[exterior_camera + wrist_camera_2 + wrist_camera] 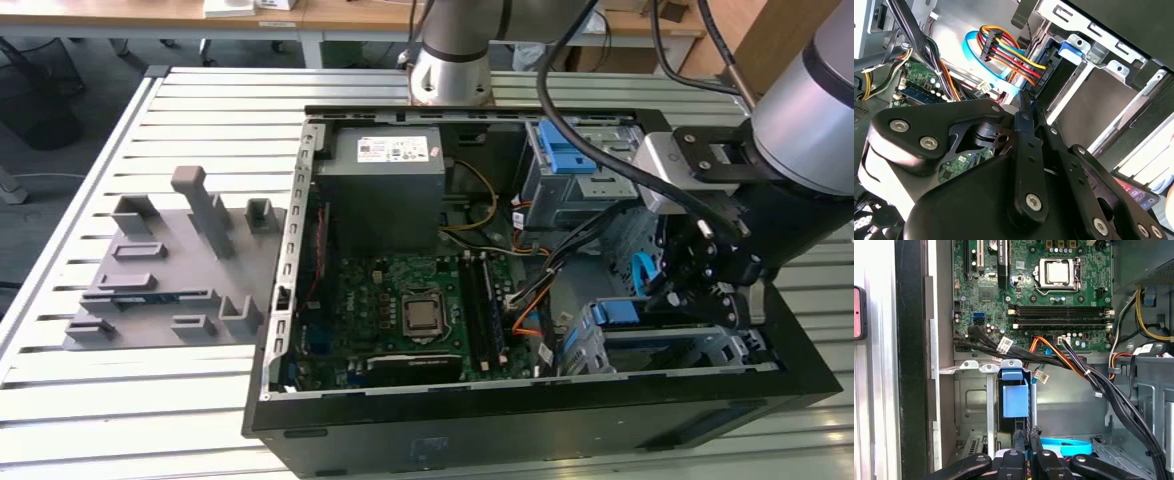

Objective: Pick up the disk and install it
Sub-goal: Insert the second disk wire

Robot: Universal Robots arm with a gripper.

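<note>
The black multi-link robot gripper is located at the lower right of the exterior view, lowered into the open black desktop computer case. In both wrist views the gripper is seen with its two narrow fingers drawn together, and nothing is seen held between them. The flat silver hard disk with blue plastic rails is seated edge-on in the silver metal drive cage, just beyond the fingertips; whether the tips touch it cannot be determined. In the exterior view the cage is found in the lower right corner of the case. A bundle of orange, red, yellow and black wires is routed to the disk area. The green motherboard is mounted at the centre of the case, with the grey power-supply box above it in the frame. A grey moulded fixture is placed on the slatted metal table, at the left of the exterior view.
</note>
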